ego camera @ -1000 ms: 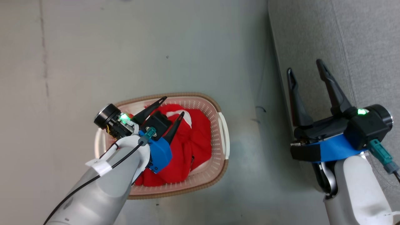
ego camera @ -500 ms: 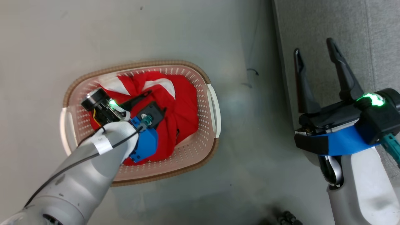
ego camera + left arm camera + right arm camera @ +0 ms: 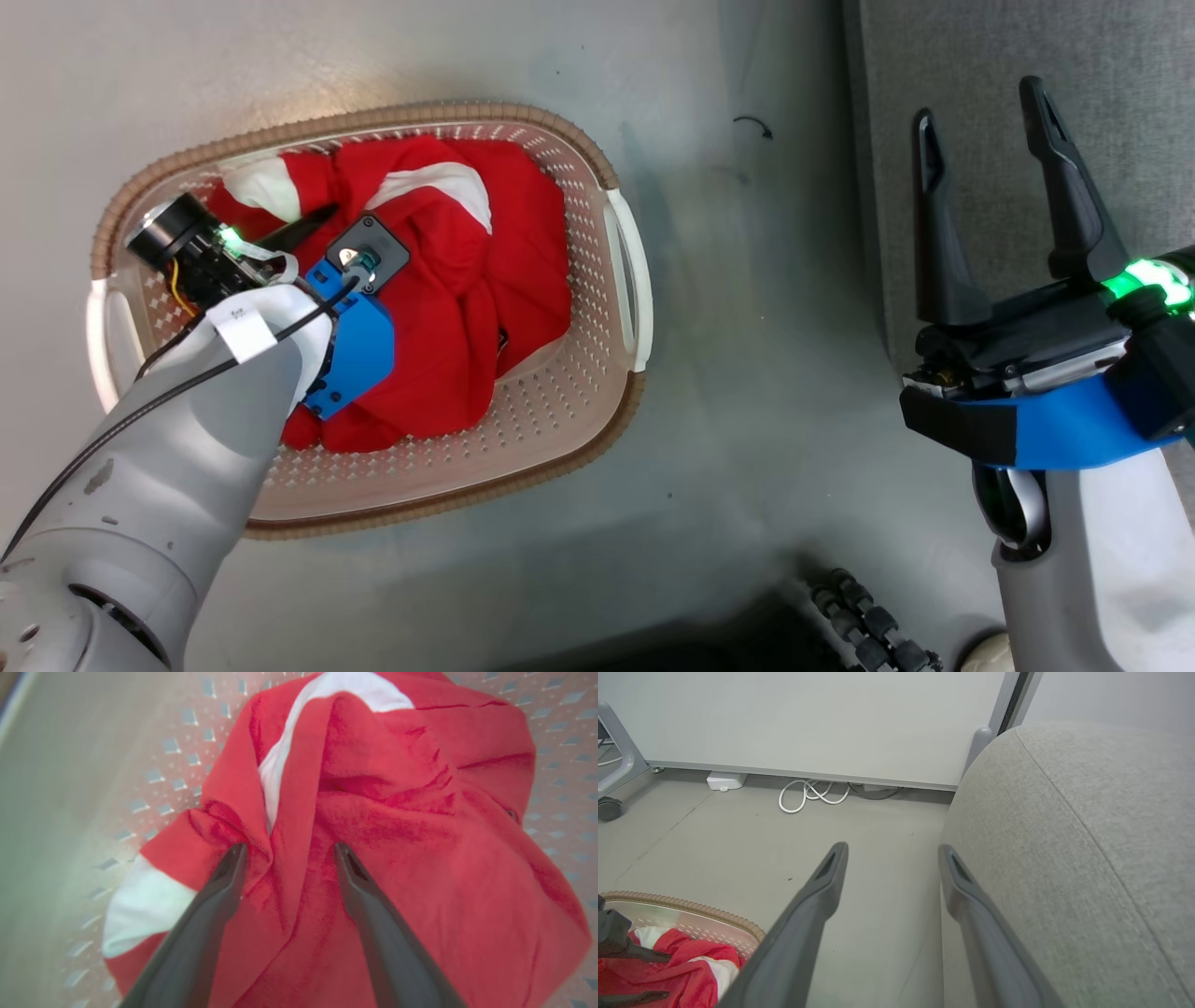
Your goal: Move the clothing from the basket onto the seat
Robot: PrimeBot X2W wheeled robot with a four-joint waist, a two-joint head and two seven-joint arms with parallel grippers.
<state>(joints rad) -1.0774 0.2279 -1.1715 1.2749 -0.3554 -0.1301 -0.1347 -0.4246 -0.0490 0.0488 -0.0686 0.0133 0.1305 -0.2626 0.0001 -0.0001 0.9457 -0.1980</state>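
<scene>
While the left gripper (image 3: 287,851) sets its fingers apart on the clothing (image 3: 467,280) inside the basket (image 3: 373,117), the right gripper (image 3: 978,107) hovers at three o'clock, fingers spread, by the seat (image 3: 1120,56). Floor (image 3: 747,327) lies between.

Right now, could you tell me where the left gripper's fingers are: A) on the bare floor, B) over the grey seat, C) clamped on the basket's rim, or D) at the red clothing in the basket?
D: the left gripper stands open with its tips against the red clothing inside the basket.
</scene>
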